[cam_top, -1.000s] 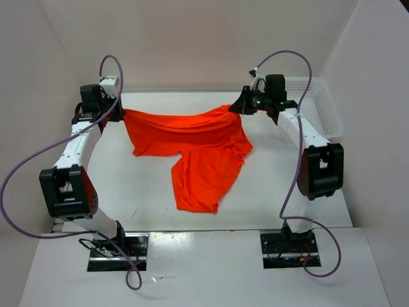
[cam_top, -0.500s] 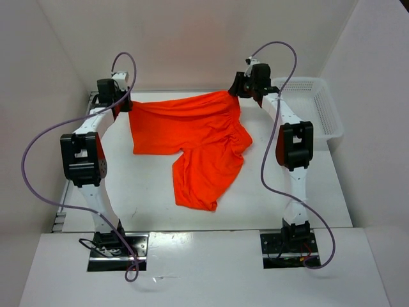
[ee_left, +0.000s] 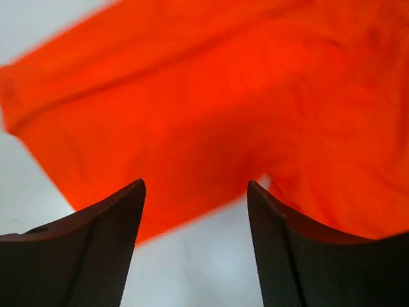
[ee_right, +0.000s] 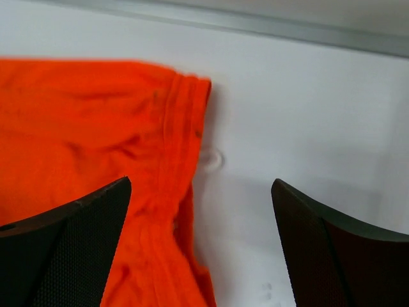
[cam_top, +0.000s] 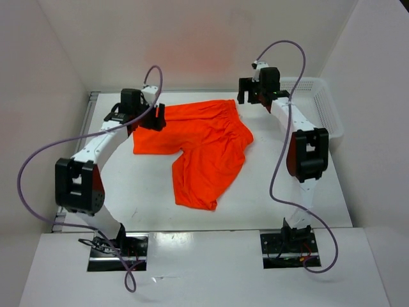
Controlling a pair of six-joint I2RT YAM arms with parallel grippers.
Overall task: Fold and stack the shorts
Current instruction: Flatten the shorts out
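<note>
The orange-red shorts (cam_top: 201, 144) lie spread on the white table (cam_top: 147, 185), waistband toward the right and one leg reaching toward the near edge. My left gripper (cam_top: 156, 119) hovers over their left end, open. In the left wrist view the shorts (ee_left: 192, 96) fill the frame beyond my left gripper (ee_left: 195, 185), and only cloth edge and bare table show between the fingers. My right gripper (cam_top: 245, 97) stands open above the back right corner. In the right wrist view the gathered waistband (ee_right: 182, 115) and a small white loop (ee_right: 211, 158) lie under my right gripper (ee_right: 201, 181).
A white perforated basket (cam_top: 319, 102) stands at the back right, beside the right arm. Walls close the table in at the back and on both sides. A metal strip (ee_right: 268, 25) runs along the table's far edge.
Both grippers have opened and let go of the shorts, which now lie flat. The left gripper moved right over the cloth; the right gripper drew slightly back from the corner.
</note>
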